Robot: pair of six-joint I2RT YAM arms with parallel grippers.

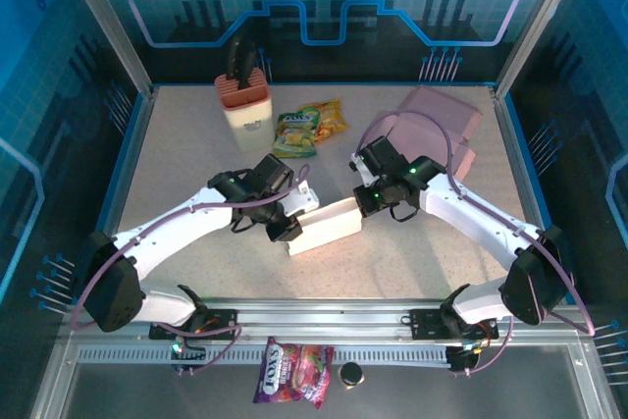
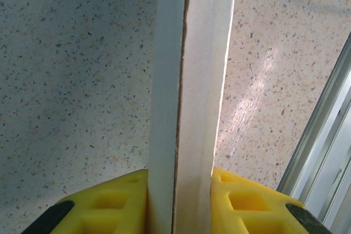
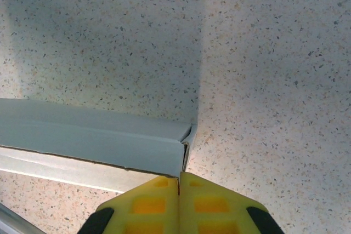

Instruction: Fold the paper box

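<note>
The long white paper box point(image 1: 331, 226) lies near the middle of the worktop point(image 1: 422, 277), slanting from near-left to far-right. Its near-left end is clamped between the left fingers point(image 2: 241, 204). There the white panels stand on edge between the yellow pads, with one raw brown cut edge running up the middle. The right fingers point(image 3: 211, 204) are pressed together, their tips just at the box's far-right corner, where the folded edge ends in a narrow slit.

Speckled worktop lies open along both long sides of the box and beyond its right end. The metal rail point(image 2: 323, 152) of the near edge runs close beside the left fingers. Well apart, toward the back, sit snack packets point(image 1: 310, 129), a cream container point(image 1: 243, 105) and a pink stack point(image 1: 444, 117) near the right rear corner.
</note>
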